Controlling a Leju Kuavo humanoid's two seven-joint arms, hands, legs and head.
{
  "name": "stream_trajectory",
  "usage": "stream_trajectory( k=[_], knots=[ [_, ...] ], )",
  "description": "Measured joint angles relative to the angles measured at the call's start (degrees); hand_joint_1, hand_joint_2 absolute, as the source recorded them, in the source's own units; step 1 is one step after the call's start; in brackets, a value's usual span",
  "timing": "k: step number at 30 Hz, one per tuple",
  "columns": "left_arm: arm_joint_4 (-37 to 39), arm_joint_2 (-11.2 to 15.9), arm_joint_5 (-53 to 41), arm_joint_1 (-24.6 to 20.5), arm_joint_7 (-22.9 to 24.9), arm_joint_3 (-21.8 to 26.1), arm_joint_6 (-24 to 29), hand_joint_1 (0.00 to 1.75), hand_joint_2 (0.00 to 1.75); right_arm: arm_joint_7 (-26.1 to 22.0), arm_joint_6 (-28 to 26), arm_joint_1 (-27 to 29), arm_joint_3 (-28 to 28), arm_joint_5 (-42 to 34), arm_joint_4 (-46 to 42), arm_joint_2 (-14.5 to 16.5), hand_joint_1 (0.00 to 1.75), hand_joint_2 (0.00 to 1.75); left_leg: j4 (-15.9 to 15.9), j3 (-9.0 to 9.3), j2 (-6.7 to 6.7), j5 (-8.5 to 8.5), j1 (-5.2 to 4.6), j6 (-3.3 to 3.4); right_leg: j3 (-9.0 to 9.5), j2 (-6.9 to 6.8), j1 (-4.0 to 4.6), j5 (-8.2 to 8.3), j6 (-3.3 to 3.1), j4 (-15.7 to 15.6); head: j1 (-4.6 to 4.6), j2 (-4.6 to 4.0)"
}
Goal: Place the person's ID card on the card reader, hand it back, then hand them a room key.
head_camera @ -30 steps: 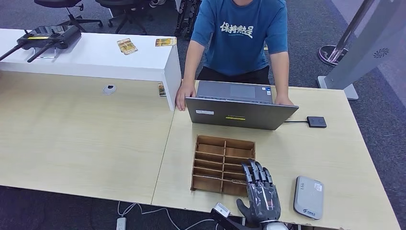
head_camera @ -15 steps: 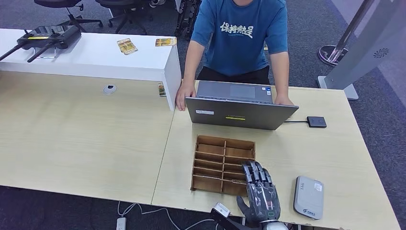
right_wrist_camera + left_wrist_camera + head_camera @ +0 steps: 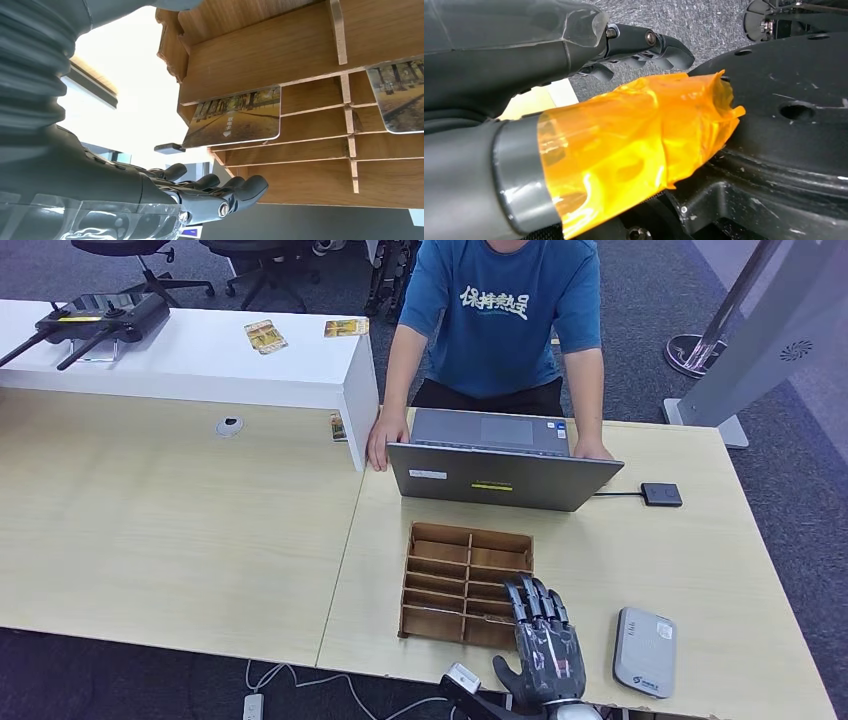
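My right hand (image 3: 541, 645) lies flat over the near right corner of the wooden divider box (image 3: 450, 570), fingers stretched out and holding nothing. In the right wrist view its dark fingers (image 3: 220, 192) reach beside the box's slots, where a room key card (image 3: 235, 117) printed with a tree-lined path stands; a second card (image 3: 400, 100) sits in a neighbouring slot. The grey card reader (image 3: 645, 651) lies on the table just right of that hand. My left hand (image 3: 574, 100) hangs below the table, thumb wrapped in orange tape, with nothing in it.
A person in a blue shirt (image 3: 500, 310) stands behind an open laptop (image 3: 500, 476), both hands on the table beside it. A small black device (image 3: 661, 494) on a cable lies to the right. Two cards (image 3: 265, 336) and a drone controller (image 3: 100, 318) rest on the white shelf.
My right hand has slipped back a little toward the near table edge. The person and the things on the table have not moved.
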Motion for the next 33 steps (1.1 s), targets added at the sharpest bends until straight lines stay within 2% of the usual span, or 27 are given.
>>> stream_trajectory(
  k=[25,27,30,31,33],
  knots=[
    [0.0,-0.2,0.7,0.0,0.0,0.0,0.2,0.0,0.0,0.3,-1.2,0.5,0.0,1.2,-1.7,0.0,0.02,1.75,0.0,0.0,0.0,0.0,0.0,0.0,-0.01,0.0,0.0,0.0,0.0,0.0,-0.01,0.0],
    [0.0,-0.2,0.8,0.0,0.0,0.0,0.2,0.0,0.0,0.3,-1.1,0.5,0.0,1.0,-1.7,0.0,0.24,1.75,0.0,0.0,0.0,0.0,0.0,0.0,-0.01,0.0,0.0,0.0,0.0,0.0,-0.01,0.0],
    [0.0,-0.2,0.9,0.0,0.0,0.0,0.2,0.0,0.0,0.3,-0.7,0.5,0.0,0.6,-1.7,0.0,1.03,1.75,0.0,0.0,0.0,0.0,0.0,0.0,-0.01,0.0,0.0,0.0,0.0,0.0,-0.01,0.0],
    [0.0,-0.2,0.9,0.0,0.0,0.0,0.2,0.0,0.0,0.3,-0.5,0.4,0.0,0.4,-1.7,0.0,1.22,1.75,0.0,0.0,0.0,0.0,0.0,0.0,-0.01,0.0,0.0,0.0,0.0,0.0,-0.01,0.0],
    [0.0,-0.2,0.9,0.0,0.0,0.0,0.2,0.0,0.0,0.3,-0.2,0.4,0.0,0.2,-1.7,0.0,1.35,1.75,0.0,0.0,0.0,0.0,0.0,0.0,0.0,0.0,0.0,0.0,0.0,0.0,-0.01,0.0]
  ],
)
